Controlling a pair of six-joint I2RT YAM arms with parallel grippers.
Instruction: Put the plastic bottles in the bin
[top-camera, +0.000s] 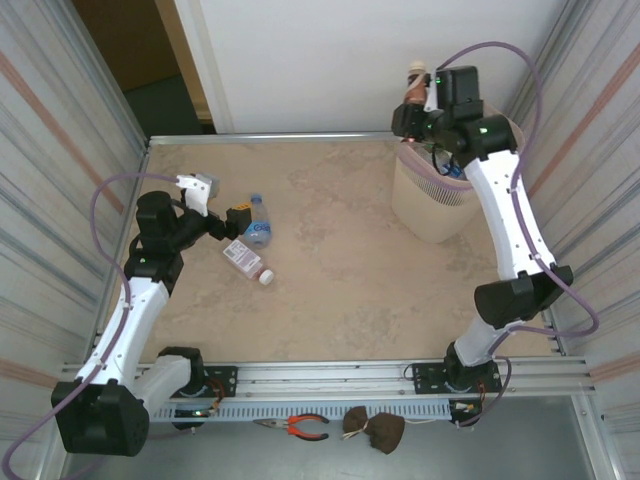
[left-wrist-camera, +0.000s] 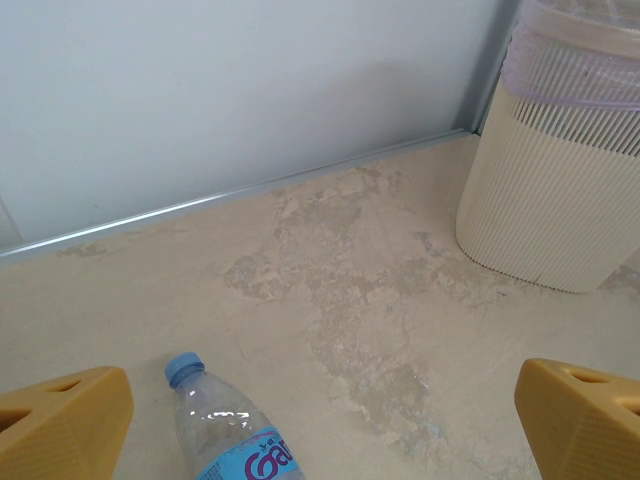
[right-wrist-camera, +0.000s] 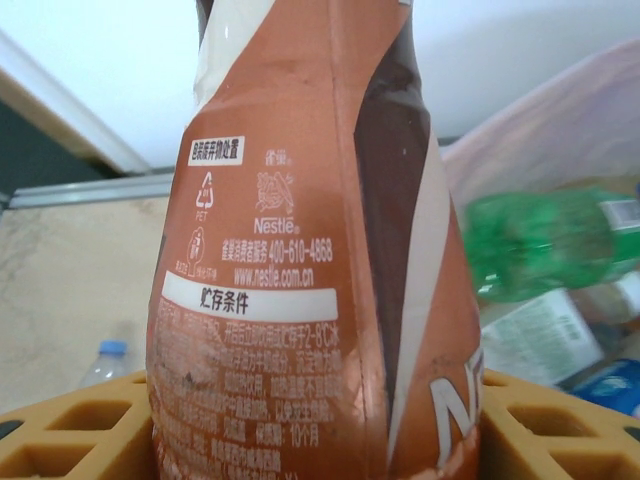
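Near the bench's (top-camera: 350, 250) left edge I see a red-labelled bottle (top-camera: 246, 260) lying flat, then a blue-capped bottle (top-camera: 258, 222), with my left hand (top-camera: 219, 201) released beside it. At the far right corner my right hand (right-wrist-camera: 320, 440) grasps a brown bottle (right-wrist-camera: 290, 200) over the bin (top-camera: 430, 210), which has a green bottle (right-wrist-camera: 540, 245) inside.

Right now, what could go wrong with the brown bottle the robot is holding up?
1. The right gripper holds the brown bottle near the bin's rim, not over its middle. Let go here, it might hit the rim and fall outside.
2. It might bounce off the green bottle already inside.
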